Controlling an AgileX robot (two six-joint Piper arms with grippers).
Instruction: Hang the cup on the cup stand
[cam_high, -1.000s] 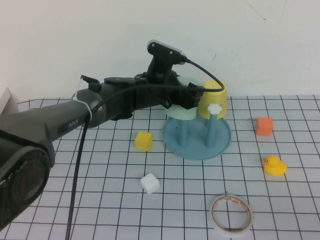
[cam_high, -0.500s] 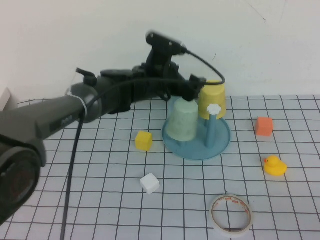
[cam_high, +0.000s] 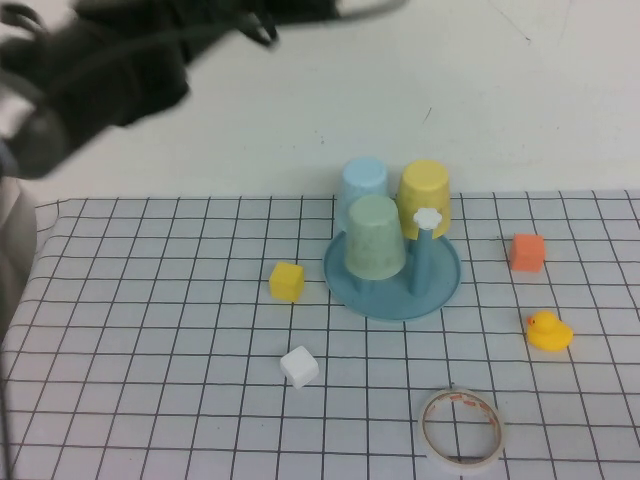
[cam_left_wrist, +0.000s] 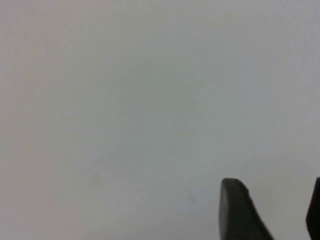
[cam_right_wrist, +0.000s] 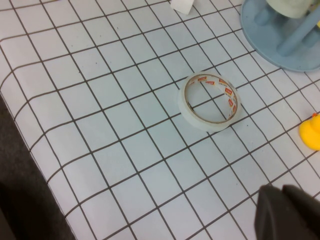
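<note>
Now the cup (cam_high: 375, 237) is sitting upside down over one of the pegs of the cup stand (cam_high: 440, 285), on the stand's left front side, with nothing holding it. A second ago the left arm was stretched across the table with the cup carried above the stand; half a second ago the cup was already down on its peg with the gripper just above it. Since then the arm has swung up and away, and it is showing only as a dark blur far above and to the left of the stand. The left gripper (cam_left_wrist: 272, 212) is looking at bare wall in its wrist view, with two dark fingers (cam_left_wrist: 237, 210) apart and nothing between them, so it is open and empty.

Behind the mint cup, a light blue cup (cam_high: 363, 186) and a yellow cup (cam_high: 424, 198) are hanging on the stand's rear pegs, and one white-knobbed peg (cam_high: 428, 218) is standing free at its right.

The right gripper (cam_right_wrist: 290, 215) is hovering closed and empty over the table in front of the stand, near the tape roll (cam_right_wrist: 210, 101).

Judging by this, the hanging looks done; only the retreat is finishing.
</note>
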